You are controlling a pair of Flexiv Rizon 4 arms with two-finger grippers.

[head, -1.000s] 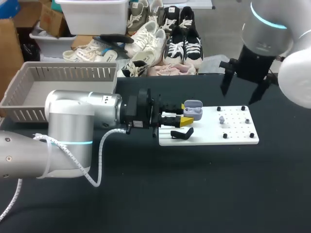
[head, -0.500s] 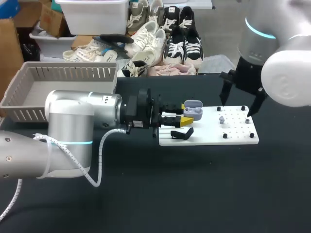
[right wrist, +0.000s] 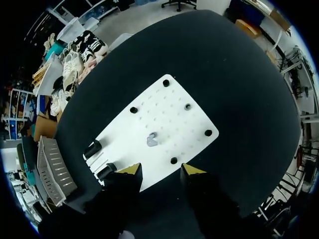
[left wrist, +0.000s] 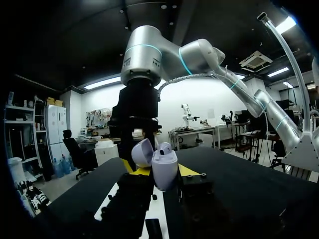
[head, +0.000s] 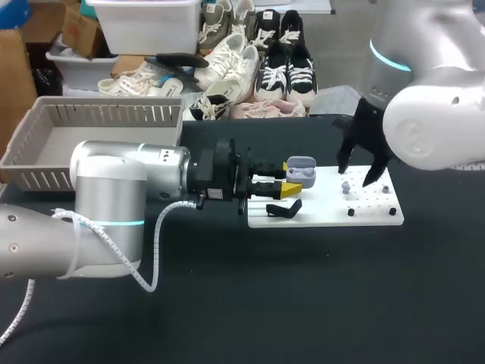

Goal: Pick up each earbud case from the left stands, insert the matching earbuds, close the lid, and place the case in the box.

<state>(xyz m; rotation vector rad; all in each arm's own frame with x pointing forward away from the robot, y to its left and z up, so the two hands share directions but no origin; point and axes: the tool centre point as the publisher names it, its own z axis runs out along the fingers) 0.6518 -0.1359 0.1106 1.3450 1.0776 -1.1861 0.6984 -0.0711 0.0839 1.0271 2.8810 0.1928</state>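
- Earbud case (left wrist: 163, 167), pale lilac, rounded plastic with its lid raised, was clamped between the yellow tips of the left gripper (head: 292, 180), over the left end of the white perforated board (head: 371, 201).
- Right gripper (right wrist: 161, 172), jaws apart, hung above the board, with a small grey earbud (right wrist: 152, 139) ahead of its fingers.
- Grey slatted plastic basket (head: 45, 144) stood at the table's far left.

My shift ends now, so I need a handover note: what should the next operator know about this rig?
Left gripper: shut on the earbud case, lid open, at the white board's left end.
Right gripper: open, above the board, near the grey earbud lying on it.
Basket: no case visible inside.
Done: case picked up.
Left: insert earbud, close lid, place case in basket.
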